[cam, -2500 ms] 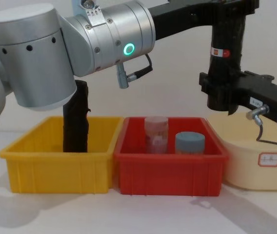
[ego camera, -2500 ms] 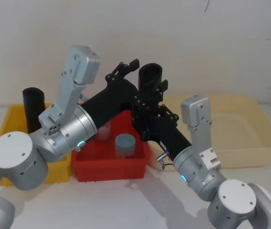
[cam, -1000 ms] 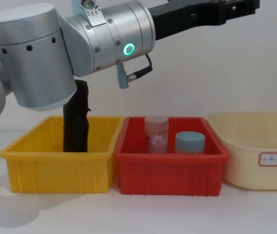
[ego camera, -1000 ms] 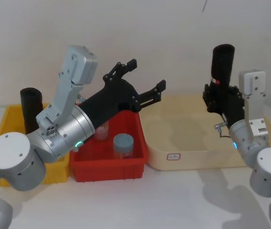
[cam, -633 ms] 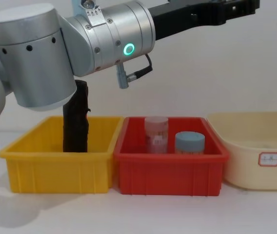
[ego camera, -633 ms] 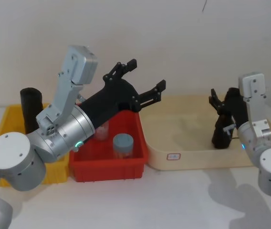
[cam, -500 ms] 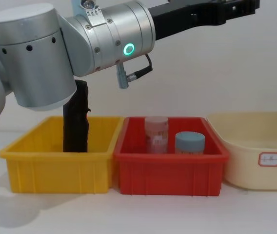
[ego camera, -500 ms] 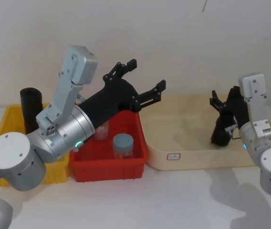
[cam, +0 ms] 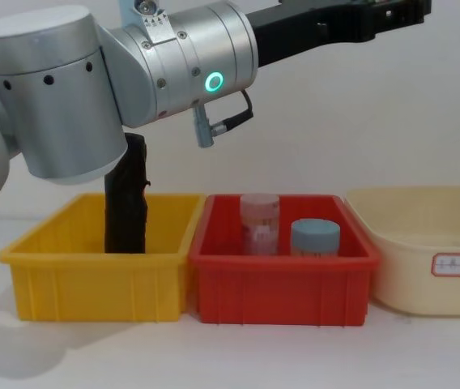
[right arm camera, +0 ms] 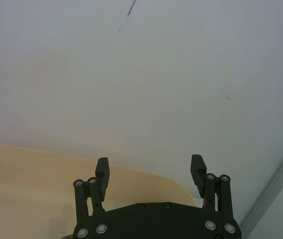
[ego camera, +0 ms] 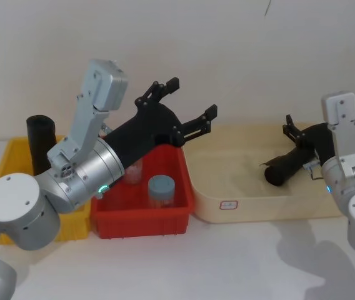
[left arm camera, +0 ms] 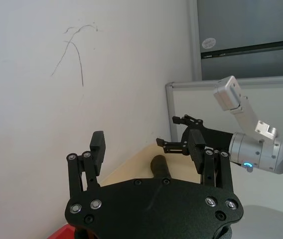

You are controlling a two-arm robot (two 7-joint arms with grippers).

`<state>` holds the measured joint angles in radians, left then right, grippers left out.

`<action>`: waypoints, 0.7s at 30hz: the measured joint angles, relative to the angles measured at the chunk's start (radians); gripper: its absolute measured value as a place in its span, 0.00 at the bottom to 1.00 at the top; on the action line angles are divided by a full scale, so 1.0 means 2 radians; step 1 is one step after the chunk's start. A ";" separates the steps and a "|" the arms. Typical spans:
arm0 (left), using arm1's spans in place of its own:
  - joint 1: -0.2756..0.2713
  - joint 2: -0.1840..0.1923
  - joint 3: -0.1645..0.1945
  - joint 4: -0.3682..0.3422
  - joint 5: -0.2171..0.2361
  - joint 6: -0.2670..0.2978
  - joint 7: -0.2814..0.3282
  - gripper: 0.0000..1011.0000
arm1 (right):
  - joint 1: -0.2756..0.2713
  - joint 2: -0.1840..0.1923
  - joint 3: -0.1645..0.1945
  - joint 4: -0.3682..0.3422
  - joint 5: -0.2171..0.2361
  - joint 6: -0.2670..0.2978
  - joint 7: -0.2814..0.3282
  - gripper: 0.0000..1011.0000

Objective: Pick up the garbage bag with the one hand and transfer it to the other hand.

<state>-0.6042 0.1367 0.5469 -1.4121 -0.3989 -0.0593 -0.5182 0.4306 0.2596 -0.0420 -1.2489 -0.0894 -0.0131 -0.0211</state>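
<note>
The garbage bag (ego camera: 282,169), a black roll, lies on its side inside the beige tub (ego camera: 227,187); the left wrist view shows the bag (left arm camera: 159,167) as a dark cylinder. My right gripper (ego camera: 295,134), on the arm with the blue ring, hovers just above the bag's far end. It is open and holds nothing, and its fingers (right arm camera: 101,169) stand wide apart against the wall. My left gripper (ego camera: 193,97), on the green-ringed arm, stays raised and open above the red bin (ego camera: 143,222), with nothing between its fingers (left arm camera: 97,148).
A plain black roll (ego camera: 39,140) stands in the yellow bin (cam: 92,275). The red bin (cam: 283,279) holds a pink jar (cam: 260,223) and a grey-lidded jar (cam: 315,237). The wall runs close behind the bins.
The right gripper carried the bag down into the beige tub, opened and let it go. The bag tipped from standing to lying on its side. The left arm has not moved.
</note>
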 joint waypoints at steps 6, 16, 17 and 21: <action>0.004 0.004 0.000 -0.006 0.002 0.000 0.008 0.99 | -0.010 -0.001 0.002 -0.021 0.003 0.005 0.012 0.99; 0.029 0.020 -0.011 -0.044 0.022 0.006 0.046 0.99 | -0.040 -0.003 -0.005 -0.066 0.016 0.025 0.049 0.99; 0.035 0.023 -0.014 -0.051 0.026 0.008 0.053 0.99 | -0.045 -0.004 -0.007 -0.075 0.018 0.029 0.055 0.99; 0.052 0.033 -0.023 -0.074 0.037 0.014 0.072 0.99 | -0.059 -0.004 -0.014 -0.095 0.024 0.038 0.072 0.99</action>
<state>-0.5004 0.2031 0.5018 -1.5611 -0.3259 -0.0320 -0.3737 0.3133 0.2507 -0.0701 -1.4384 -0.0412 0.0638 0.1228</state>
